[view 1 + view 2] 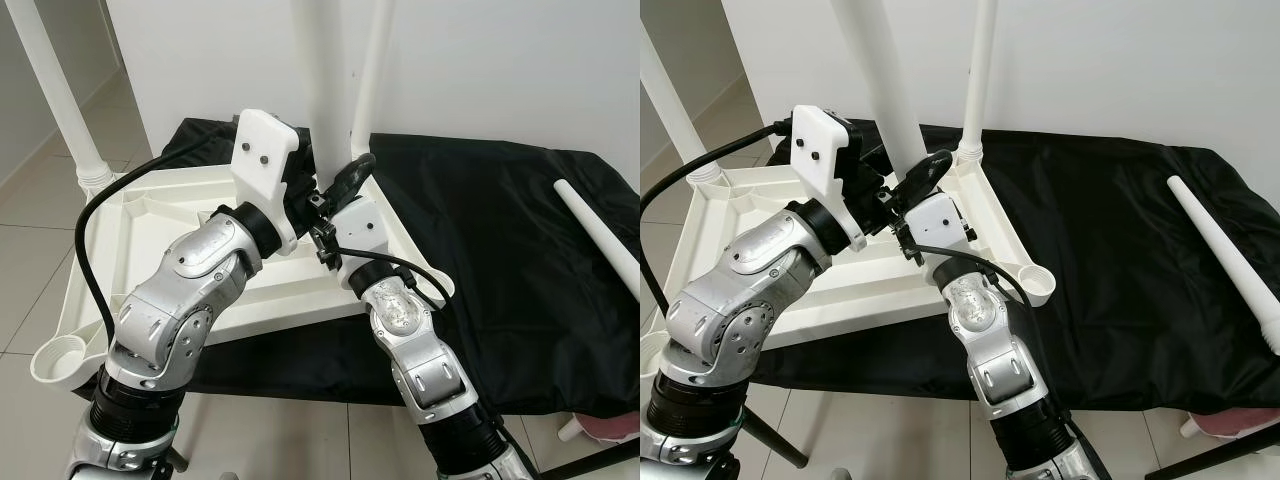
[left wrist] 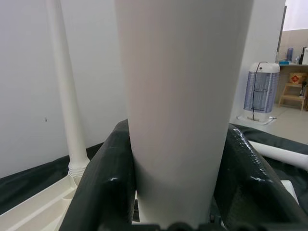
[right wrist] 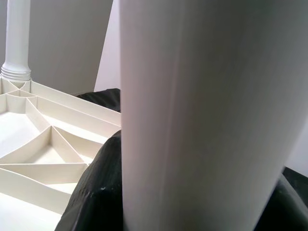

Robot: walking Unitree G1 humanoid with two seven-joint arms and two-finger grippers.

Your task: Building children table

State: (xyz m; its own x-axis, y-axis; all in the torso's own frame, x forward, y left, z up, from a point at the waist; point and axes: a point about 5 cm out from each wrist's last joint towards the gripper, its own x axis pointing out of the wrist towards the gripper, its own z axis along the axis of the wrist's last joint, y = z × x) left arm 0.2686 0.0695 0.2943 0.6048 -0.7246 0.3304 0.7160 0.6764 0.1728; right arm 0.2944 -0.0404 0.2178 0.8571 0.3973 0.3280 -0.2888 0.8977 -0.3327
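The white table top (image 1: 150,215) lies upside down on a black cloth (image 1: 500,250). Two white legs stand screwed into its far corners, one on the left (image 1: 55,90) and one on the right (image 1: 978,80). A third, thick white leg (image 1: 325,70) stands upright over the underside near the far right corner. My left gripper (image 1: 303,190) and right gripper (image 1: 338,185) are both shut on its lower part from opposite sides. In the left wrist view the leg (image 2: 178,96) sits between black fingers (image 2: 103,183). The right wrist view shows the same leg (image 3: 202,120) close up.
A loose white leg (image 1: 600,230) lies on the cloth at the right. Open round sockets show at the near left corner (image 1: 60,360) and near right corner (image 1: 1035,283). A white wall rises behind. Tiled floor lies to the left and in front.
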